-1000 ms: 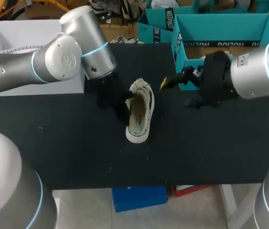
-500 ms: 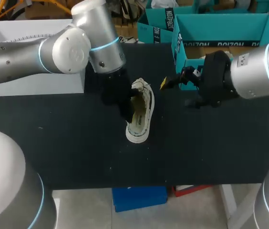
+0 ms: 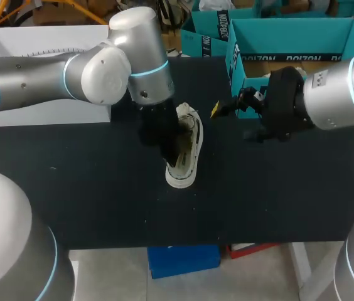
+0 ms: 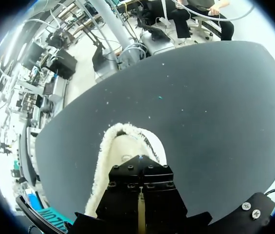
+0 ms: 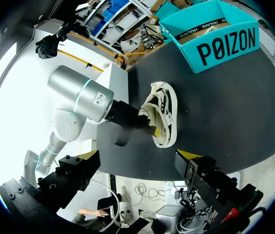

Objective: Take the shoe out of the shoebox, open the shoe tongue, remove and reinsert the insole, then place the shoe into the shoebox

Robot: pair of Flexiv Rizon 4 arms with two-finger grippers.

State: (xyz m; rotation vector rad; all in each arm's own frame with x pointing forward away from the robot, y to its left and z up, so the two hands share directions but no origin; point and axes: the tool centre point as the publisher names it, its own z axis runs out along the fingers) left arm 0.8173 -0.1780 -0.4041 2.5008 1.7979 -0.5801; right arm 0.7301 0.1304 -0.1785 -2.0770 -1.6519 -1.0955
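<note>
A white sneaker [image 3: 188,152] stands on its sole in the middle of the black table [image 3: 101,200]. My left gripper [image 3: 171,148] comes down from the left, shut, with its black fingers pushed into the shoe's opening. In the left wrist view the closed fingers [image 4: 140,183] sit inside the shoe's fleecy rim [image 4: 103,161]; their tips and anything between them are hidden. My right gripper [image 3: 232,119] hovers open to the right of the shoe, beside the teal shoebox [image 3: 240,72]. The right wrist view shows that gripper [image 5: 137,156] wide open, facing the sneaker [image 5: 166,114] and the shoebox [image 5: 220,41].
A second teal box [image 3: 205,34] stands behind the shoebox at the back. A white box [image 3: 20,44] occupies the back left corner. My left arm [image 5: 81,97] crosses the table to the shoe. The table's front edge [image 3: 183,243] runs below the sneaker.
My left arm has swung to the right over the sneaker, and its shut gripper has gone into the shoe's opening. The right arm and the shoe have stayed in place.
</note>
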